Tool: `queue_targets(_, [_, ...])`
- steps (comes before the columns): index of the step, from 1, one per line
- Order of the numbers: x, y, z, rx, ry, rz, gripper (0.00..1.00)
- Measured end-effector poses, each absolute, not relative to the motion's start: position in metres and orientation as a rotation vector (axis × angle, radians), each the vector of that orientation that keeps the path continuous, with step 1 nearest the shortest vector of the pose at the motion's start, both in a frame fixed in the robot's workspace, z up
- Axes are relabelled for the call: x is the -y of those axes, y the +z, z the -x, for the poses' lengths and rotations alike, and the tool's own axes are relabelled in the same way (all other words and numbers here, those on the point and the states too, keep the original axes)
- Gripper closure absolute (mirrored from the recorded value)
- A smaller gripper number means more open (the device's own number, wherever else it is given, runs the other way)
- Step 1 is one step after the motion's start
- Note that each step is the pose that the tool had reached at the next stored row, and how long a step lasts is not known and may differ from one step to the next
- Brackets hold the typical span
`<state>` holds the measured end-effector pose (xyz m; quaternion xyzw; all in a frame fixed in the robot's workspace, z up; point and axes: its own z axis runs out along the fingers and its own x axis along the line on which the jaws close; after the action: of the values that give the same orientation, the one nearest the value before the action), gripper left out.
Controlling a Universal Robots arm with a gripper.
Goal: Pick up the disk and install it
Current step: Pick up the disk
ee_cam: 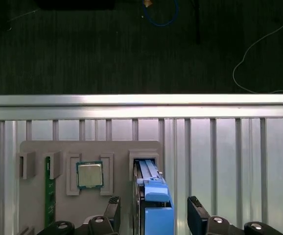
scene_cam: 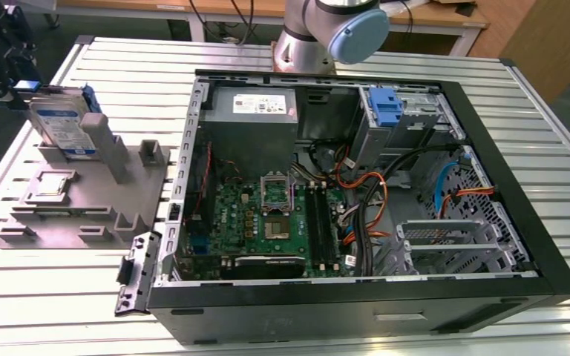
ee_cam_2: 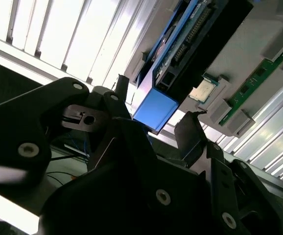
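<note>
The disk (scene_cam: 64, 127) stands on edge in a slot of the grey fixture (scene_cam: 82, 211) at the exterior view's left; it is silver with a blue-and-white label and blue side rails. My gripper (scene_cam: 18, 87) hangs dark by the disk's upper end. In both wrist views the disk's blue rail end (ee_cam: 155, 203) (ee_cam_2: 153, 110) sits between the two black fingers (ee_cam: 113, 209). A gap shows on each side. My gripper (ee_cam: 153, 213) (ee_cam_2: 156, 104) is open and astride the disk, touching nothing.
The fixture (ee_cam: 38, 147) also holds a square silver processor chip (ee_cam: 89, 175) and a green memory stick (ee_cam: 47, 196). An open computer case (scene_cam: 537, 245) fills the ribbed metal table's middle, with a blue bracket (scene_cam: 389, 107) in its upper bay and a metal cage (scene_cam: 453, 245) lower down.
</note>
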<state>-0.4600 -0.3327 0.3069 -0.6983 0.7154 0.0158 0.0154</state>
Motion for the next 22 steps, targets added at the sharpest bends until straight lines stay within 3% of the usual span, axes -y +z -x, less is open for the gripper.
queue_targets(3, [0.3326,0.3066,0.4595,-2.226,0.049,2.172,0.37])
queue_targets(4, [0.3326,0.3066,0.4592,-2.226,0.049,2.172,0.44])
queue_targets(16, [0.3334,0.2986,0.4578,-2.227,0.051,2.173,0.44])
queue_targets(18, [0.3334,0.2986,0.4576,-2.227,0.051,2.173,0.45])
queue_targets(19, [0.3334,0.2985,0.4573,-2.226,0.051,2.173,0.52])
queue_targets(22, [0.3334,0.2985,0.4559,-2.227,0.051,2.173,0.52])
